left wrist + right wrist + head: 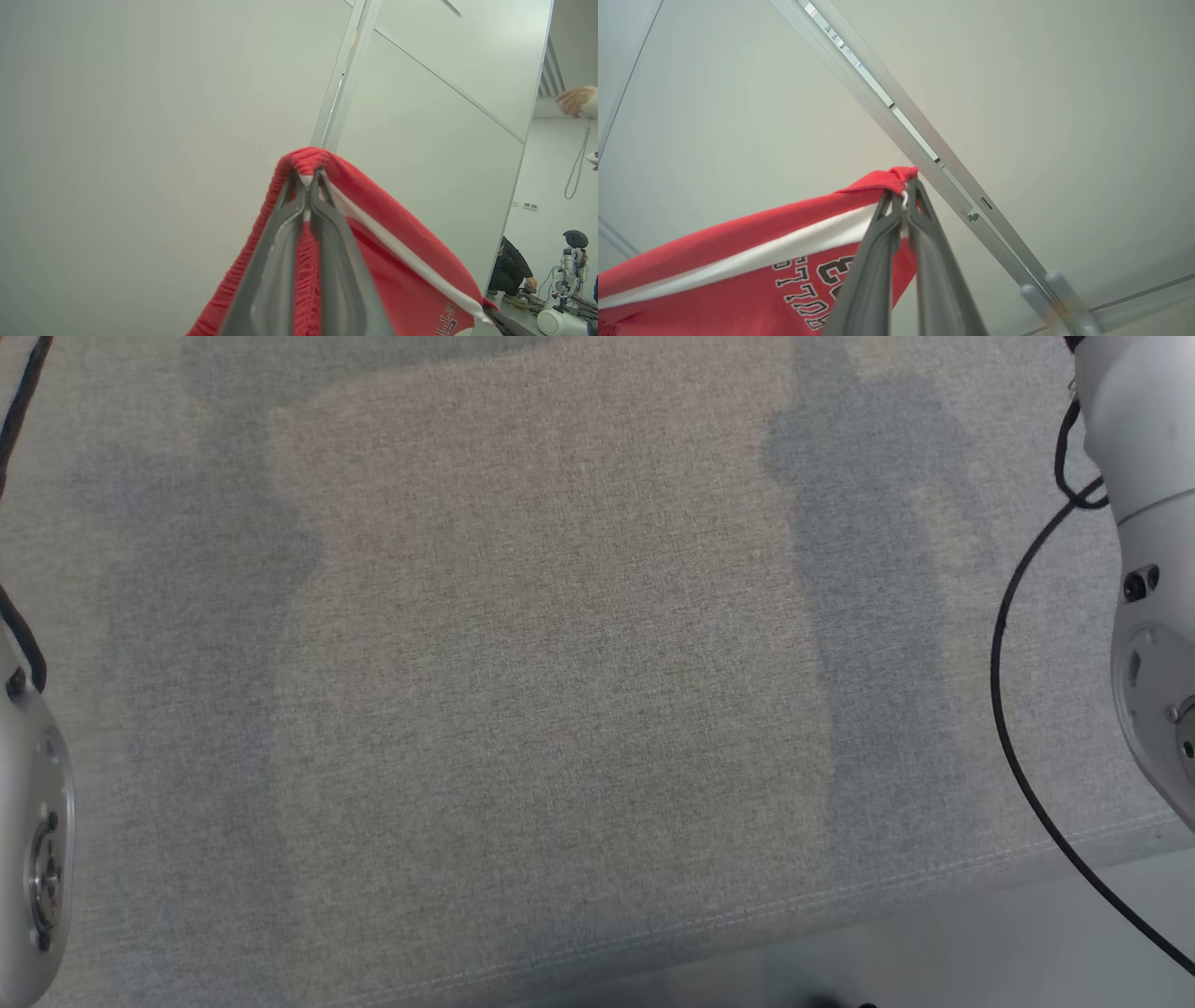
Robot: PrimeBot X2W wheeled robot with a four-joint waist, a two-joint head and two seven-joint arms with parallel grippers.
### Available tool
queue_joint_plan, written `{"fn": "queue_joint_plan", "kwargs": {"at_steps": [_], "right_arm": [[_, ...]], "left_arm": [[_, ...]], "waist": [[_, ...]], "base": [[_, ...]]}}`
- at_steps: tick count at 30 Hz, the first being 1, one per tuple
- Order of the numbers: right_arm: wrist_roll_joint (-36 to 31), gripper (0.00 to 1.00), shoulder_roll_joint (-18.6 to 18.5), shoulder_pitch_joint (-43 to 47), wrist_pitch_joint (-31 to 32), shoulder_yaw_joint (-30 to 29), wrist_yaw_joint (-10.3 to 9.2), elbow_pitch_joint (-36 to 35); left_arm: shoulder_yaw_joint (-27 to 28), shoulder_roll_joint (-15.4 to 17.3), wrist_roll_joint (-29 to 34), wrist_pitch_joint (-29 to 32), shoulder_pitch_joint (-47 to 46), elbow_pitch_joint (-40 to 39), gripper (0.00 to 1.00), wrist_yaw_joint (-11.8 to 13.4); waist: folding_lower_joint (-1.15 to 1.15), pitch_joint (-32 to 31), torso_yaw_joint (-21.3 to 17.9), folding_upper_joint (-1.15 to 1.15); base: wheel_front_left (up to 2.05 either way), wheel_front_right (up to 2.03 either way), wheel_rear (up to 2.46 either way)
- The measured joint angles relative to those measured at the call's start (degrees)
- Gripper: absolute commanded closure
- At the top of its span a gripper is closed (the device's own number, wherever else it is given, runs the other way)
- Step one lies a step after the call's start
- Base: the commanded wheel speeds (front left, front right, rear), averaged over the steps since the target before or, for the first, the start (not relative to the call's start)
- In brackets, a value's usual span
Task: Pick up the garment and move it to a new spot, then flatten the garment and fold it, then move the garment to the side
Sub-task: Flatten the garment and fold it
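Left wrist view shows the left gripper (309, 179) with jaws clenched on one corner of the red knit garment (411, 289) with a white stripe, the right gripper (905, 186) pinching another, held aloft; lowering both evenly onto the grey fabric surface (560, 663) should keep it taut.

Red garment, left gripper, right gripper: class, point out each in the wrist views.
red garment (738, 298), right wrist view, cloth below the white stripe.
left gripper (311, 179), left wrist view, between its fingertips.
right gripper (903, 191), right wrist view, between its fingertips.
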Motion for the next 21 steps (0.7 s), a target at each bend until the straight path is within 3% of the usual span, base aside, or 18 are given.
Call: {"fn": "queue_joint_plan", "kwargs": {"at_steps": [4, 12, 21], "right_arm": [[-0.4, 1.00, 0.1, -2.5, -6.8, 0.1, 0.01, 0.2], [-1.7, 1.00, -0.2, -0.1, -8.4, 1.6, -0.08, 2.7], [-1.3, 1.00, -4.0, 12.2, 2.4, 8.2, -0.14, -2.1]], "left_arm": [[0.9, -1.4, -0.6, -5.4, -0.6, 2.1, 1.00, -0.2], [-1.9, -3.8, 0.6, -11.0, 5.6, 8.0, 1.00, -0.1], [-10.3, -3.9, -1.4, -13.7, 20.5, 3.5, 1.00, -0.1]], "waist": [[0.00, 2.4, -0.6, 0.00], [0.00, 6.8, -0.7, 0.00], [0.01, 9.0, 1.7, 0.00]], "base": [[0.00, 0.00, 0.00], [0.00, 0.00, 0.00], [0.00, 0.00, 0.00]]}}
